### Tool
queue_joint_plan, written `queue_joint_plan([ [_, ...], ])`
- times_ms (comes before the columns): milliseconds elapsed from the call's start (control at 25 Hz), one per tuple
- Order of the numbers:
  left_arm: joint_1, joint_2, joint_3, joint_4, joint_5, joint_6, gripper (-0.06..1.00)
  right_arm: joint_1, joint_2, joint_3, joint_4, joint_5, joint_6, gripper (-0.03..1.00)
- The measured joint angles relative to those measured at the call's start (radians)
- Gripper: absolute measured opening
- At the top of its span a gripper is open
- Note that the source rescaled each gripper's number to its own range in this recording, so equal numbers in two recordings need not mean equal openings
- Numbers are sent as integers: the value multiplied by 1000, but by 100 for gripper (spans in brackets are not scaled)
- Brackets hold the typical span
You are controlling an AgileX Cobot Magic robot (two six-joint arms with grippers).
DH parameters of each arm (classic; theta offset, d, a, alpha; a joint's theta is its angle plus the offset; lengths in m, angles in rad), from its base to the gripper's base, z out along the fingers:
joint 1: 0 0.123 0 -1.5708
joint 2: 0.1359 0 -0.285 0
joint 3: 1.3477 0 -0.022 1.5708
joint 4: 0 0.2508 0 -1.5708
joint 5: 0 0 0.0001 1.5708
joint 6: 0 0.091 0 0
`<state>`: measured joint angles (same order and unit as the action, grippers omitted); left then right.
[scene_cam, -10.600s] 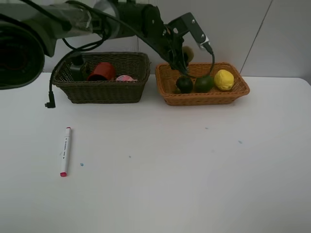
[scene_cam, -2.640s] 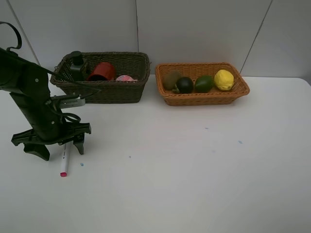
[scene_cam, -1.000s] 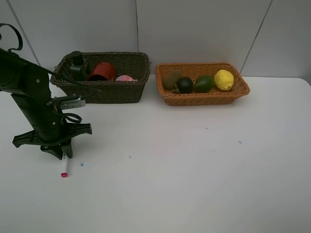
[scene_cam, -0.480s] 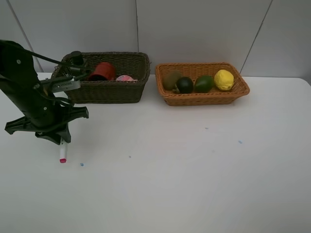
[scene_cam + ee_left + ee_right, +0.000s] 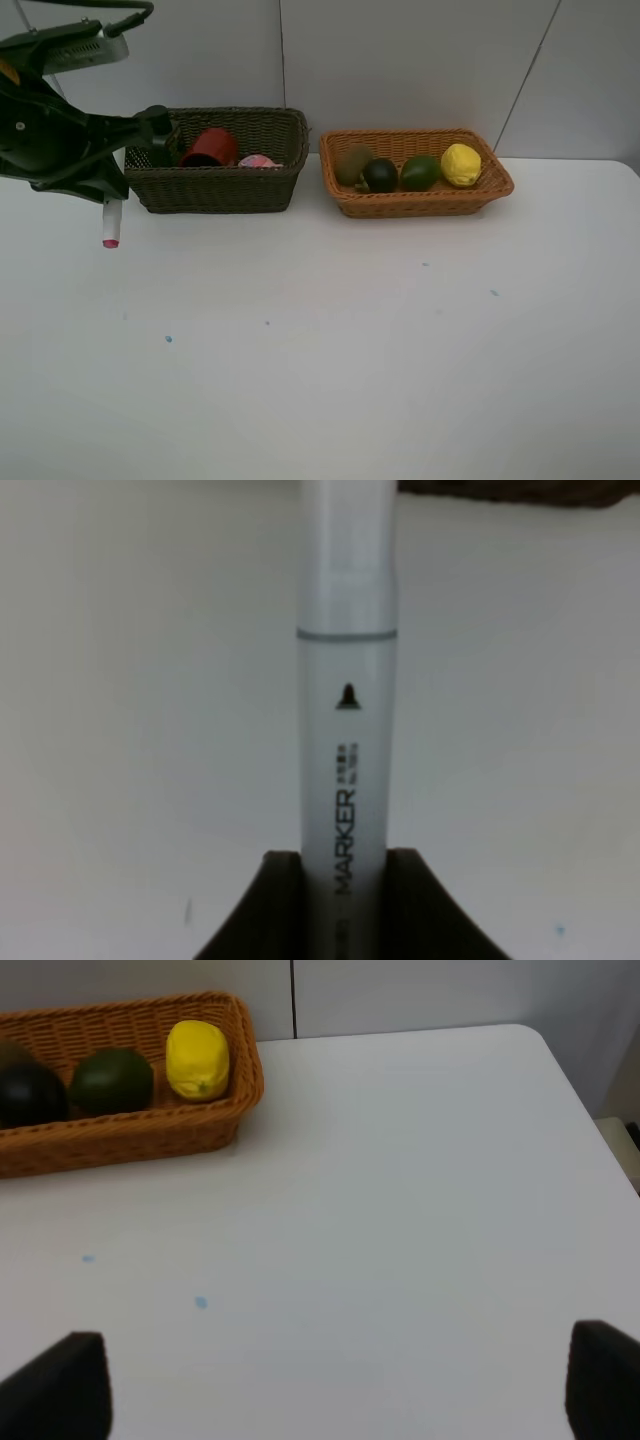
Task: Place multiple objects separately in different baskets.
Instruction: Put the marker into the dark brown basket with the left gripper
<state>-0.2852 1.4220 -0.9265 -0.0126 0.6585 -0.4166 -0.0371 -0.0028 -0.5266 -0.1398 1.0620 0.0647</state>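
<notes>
Two baskets: one dark olive-brown basket (image 5: 215, 160), one orange-tan basket (image 5: 415, 172). Dark one shows 3 items: 1 red cup (image 5: 209, 147), 1 pink bottle (image 5: 258, 161) (only its top peeks over the rim), 1 dark green pump bottle (image 5: 157, 135). Tan one holds 4 fruits: 1 kiwi (image 5: 351, 162), 1 dark round fruit (image 5: 380, 175), 1 avocado (image 5: 421, 172), 1 lemon (image 5: 461, 164). Plus 1 white marker (image 5: 111, 221) w/ a pink tip, up off the table (image 5: 400, 350). Total 8 small objs, 7 in baskets. Grippers: 2 – left gripper (image 5: 345, 905) and right gripper (image 5: 340, 1390).
</notes>
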Motion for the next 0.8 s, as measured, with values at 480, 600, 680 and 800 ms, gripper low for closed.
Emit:
queue_joint_plan([
  [480,0,203,-323,84,-316,223,3,0,0,0,0,0,0,99],
  [600,0,323,-422,84,-357,275,3,0,0,0,0,0,0,99],
  [680,0,401,-489,85,-369,313,3,0,0,0,-1,0,0,99],
  [800,-5,519,-576,85,-374,395,3,0,0,0,-1,0,0,99],
])
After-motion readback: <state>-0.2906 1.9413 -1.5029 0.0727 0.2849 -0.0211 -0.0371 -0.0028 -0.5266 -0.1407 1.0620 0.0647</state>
